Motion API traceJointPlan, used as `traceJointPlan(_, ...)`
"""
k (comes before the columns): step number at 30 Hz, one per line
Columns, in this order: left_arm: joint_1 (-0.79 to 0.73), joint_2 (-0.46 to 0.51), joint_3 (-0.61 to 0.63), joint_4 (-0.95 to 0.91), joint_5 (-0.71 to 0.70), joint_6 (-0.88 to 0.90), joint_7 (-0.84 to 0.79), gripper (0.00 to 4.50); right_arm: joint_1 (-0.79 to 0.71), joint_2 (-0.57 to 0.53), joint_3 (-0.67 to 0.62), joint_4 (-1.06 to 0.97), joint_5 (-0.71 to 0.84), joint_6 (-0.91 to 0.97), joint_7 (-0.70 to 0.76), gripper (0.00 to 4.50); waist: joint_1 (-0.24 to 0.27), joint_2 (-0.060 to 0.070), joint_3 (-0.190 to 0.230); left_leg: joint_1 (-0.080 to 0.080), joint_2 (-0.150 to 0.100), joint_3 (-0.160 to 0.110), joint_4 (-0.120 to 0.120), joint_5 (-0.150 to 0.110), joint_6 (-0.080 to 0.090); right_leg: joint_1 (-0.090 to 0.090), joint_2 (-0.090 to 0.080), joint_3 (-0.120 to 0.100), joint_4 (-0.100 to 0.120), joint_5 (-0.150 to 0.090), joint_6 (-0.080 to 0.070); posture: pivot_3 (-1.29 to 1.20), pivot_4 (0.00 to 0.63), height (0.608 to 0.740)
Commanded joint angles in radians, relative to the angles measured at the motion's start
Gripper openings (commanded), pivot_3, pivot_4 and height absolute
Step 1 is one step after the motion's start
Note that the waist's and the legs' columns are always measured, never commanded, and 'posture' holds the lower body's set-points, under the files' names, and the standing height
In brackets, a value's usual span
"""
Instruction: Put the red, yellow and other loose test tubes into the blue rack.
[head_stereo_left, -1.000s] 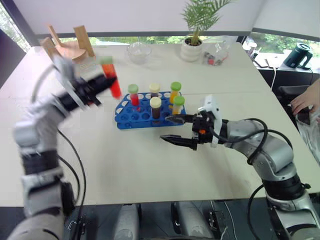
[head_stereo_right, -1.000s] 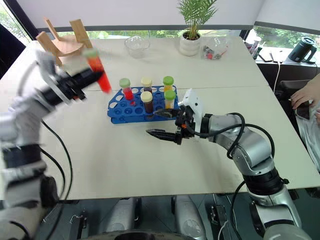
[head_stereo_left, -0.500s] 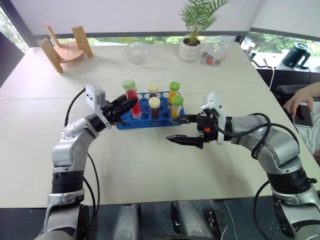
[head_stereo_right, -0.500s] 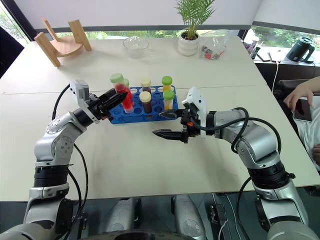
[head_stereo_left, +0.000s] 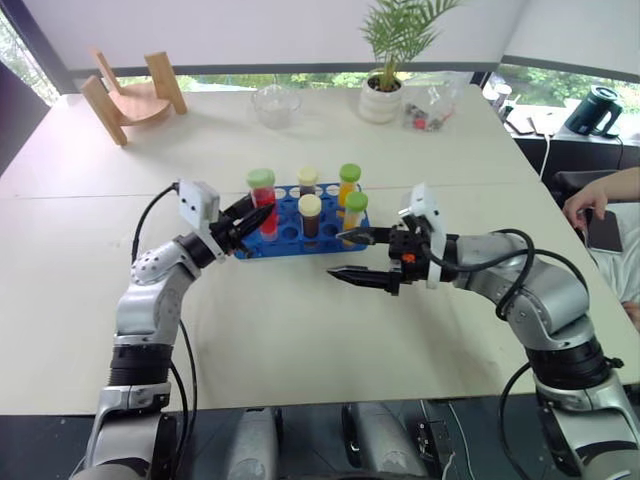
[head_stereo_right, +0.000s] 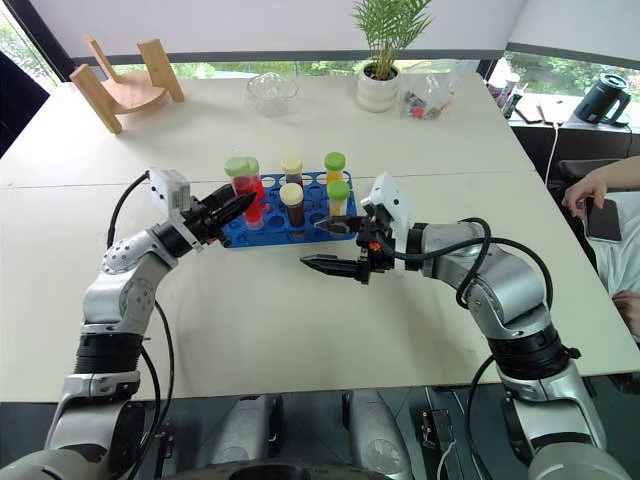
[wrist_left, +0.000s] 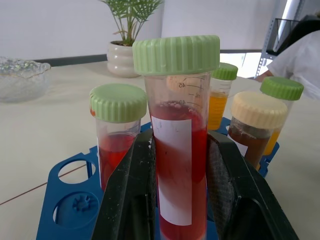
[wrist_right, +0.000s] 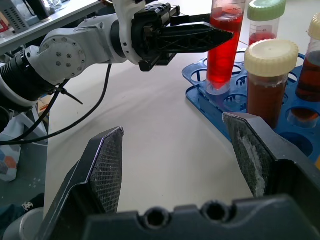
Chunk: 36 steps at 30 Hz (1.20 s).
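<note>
Head camera: the left end effector (head_stereo_left: 252, 219) had a red test tube (head_stereo_left: 263, 203) with a green cap pinched upright at the near-left corner of the blue rack (head_stereo_left: 262, 241), which sat mid-table (head_stereo_left: 300, 330). The right end effector (head_stereo_left: 352, 256) hung spread wide and empty just off the rack's right end.

Left wrist cam: fingers (wrist_left: 131, 200) were clamped on the tube's (wrist_left: 176, 165) lower half, another red tube (wrist_left: 117, 132) right behind it. I couldn't tell if the bottom was actually in a hole.

Right wrist cam: the tube's (wrist_right: 222, 50) tip looked at a corner hole, maybe seated. The risk, to my mind: if it was on the rim, letting go would tip it into its neighbour or shove the light rack.
</note>
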Motion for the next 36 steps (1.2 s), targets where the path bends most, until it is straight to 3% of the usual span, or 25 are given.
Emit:
traceJointPlan(1, -0.003, 0.002, -0.013, 0.007, 0.021, -0.039, 0.011, 0.81, -0.011, 0.009, -0.018, -0.039, 0.011, -0.002, -0.009, 3.51, 0.0, 0.0, 0.0, 0.0, 0.0, 0.0, 0.0, 0.0, 0.0, 0.0, 0.0, 0.0, 0.0, 0.0, 0.0, 0.0, 0.15, 0.74)
traceJointPlan(8, 0.012, 0.008, -0.035, 0.016, 0.037, -0.067, 0.004, 0.81, -0.008, 0.021, -0.016, -0.042, 0.012, -0.001, -0.021, 3.51, 0.002, 0.0, 0.0, 0.0, 0.0, 0.0, 0.0, 0.0, 0.0, 0.0, 0.0, 0.0, 0.0, 0.0, 0.0, 0.0, 0.15, 0.74)
traceJointPlan(16, 0.03, 0.02, -0.018, -0.026, -0.002, -0.029, 0.002, 4.48, 0.005, 0.022, -0.006, -0.045, 0.009, -0.001, -0.022, 3.51, 0.001, 0.0, 0.0, 0.0, 0.0, 0.0, 0.0, 0.0, 0.0, 0.0, 0.0, 0.0, 0.0, 0.0, 0.0, 0.0, 0.15, 0.74)
traceJointPlan(24, 0.223, 0.204, 0.043, -0.342, -0.168, 0.276, -0.027, 4.48, 0.098, -0.027, -0.027, -0.102, 0.041, 0.046, -0.009, 3.51, -0.005, 0.0, 0.0, 0.0, 0.001, 0.0, -0.003, 0.0, 0.001, -0.001, 0.0, 0.0, -0.001, 0.0, 0.0, 0.0, 0.15, 0.74)
traceJointPlan(28, 0.507, 0.348, 0.104, -0.556, -0.258, 0.423, -0.08, 4.48, 0.247, -0.104, -0.025, -0.173, 0.079, 0.099, 0.025, 3.51, -0.004, 0.0, 0.0, 0.0, 0.001, 0.001, -0.003, -0.001, 0.001, -0.002, 0.0, 0.001, -0.002, -0.001, 0.0, 0.0, 0.15, 0.74)
traceJointPlan(30, 0.593, 0.334, 0.126, -0.614, -0.342, 0.48, -0.056, 4.48, 0.285, -0.111, -0.015, -0.183, 0.081, 0.103, 0.023, 3.51, -0.003, 0.001, 0.0, 0.0, 0.001, 0.002, -0.004, -0.001, 0.001, -0.001, -0.001, 0.001, -0.003, -0.001, -0.001, 0.0, 0.15, 0.74)
traceJointPlan(32, 0.664, 0.354, 0.1, -0.635, -0.305, 0.454, -0.083, 4.48, 0.293, -0.095, -0.006, -0.178, 0.081, 0.101, 0.015, 3.51, -0.001, 0.0, 0.001, 0.0, 0.001, 0.002, -0.002, -0.001, 0.001, -0.001, -0.001, 0.001, -0.003, -0.003, -0.004, 0.0, 0.15, 0.74)
traceJointPlan(36, 0.659, 0.337, 0.092, -0.607, -0.293, 0.44, -0.059, 4.48, 0.294, -0.086, 0.017, -0.167, 0.06, 0.088, 0.017, 3.51, 0.0, 0.0, 0.001, 0.004, 0.001, 0.002, 0.0, 0.0, 0.0, 0.003, 0.0, 0.002, -0.004, -0.004, -0.006, 0.0, 0.15, 0.74)
